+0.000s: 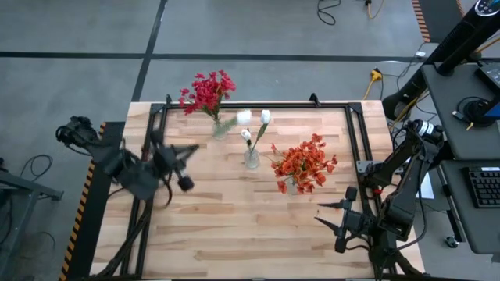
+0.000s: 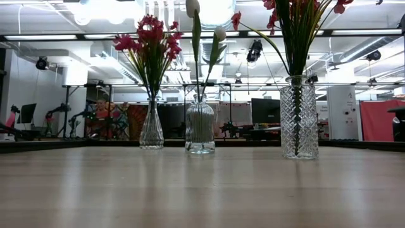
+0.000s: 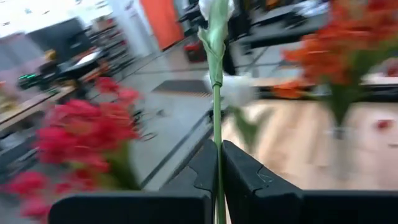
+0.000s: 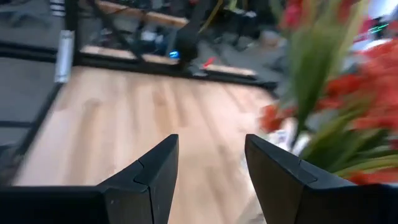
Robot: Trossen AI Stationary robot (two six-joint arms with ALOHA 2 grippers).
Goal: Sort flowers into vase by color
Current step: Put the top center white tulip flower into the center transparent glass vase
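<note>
A light wooden table (image 1: pixel 234 226) edged by a black frame (image 1: pixel 355 136) stands on a grey concrete floor (image 1: pixel 70 86) crossed by dark lines, with loose cables (image 1: pixel 328 9) on the floor and a desk (image 1: pixel 484 148) bearing a keyboard (image 1: pixel 486 186) beside the table. Beyond the table, the low view shows an open workshop hall with strip ceiling lights (image 2: pixel 35 37), exposed ducting (image 2: pixel 373 47), dark monitors (image 2: pixel 266 111), a red partition (image 2: pixel 378 120) and a white wall (image 2: pixel 25 88).

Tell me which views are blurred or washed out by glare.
Left wrist view: the crimson flowers and orange flowers smear, while the white flower's stem stays sharp. Right wrist view: orange flowers blurred. Low view: ceiling lights glare behind the blooms. High view: evenly lit.
</note>
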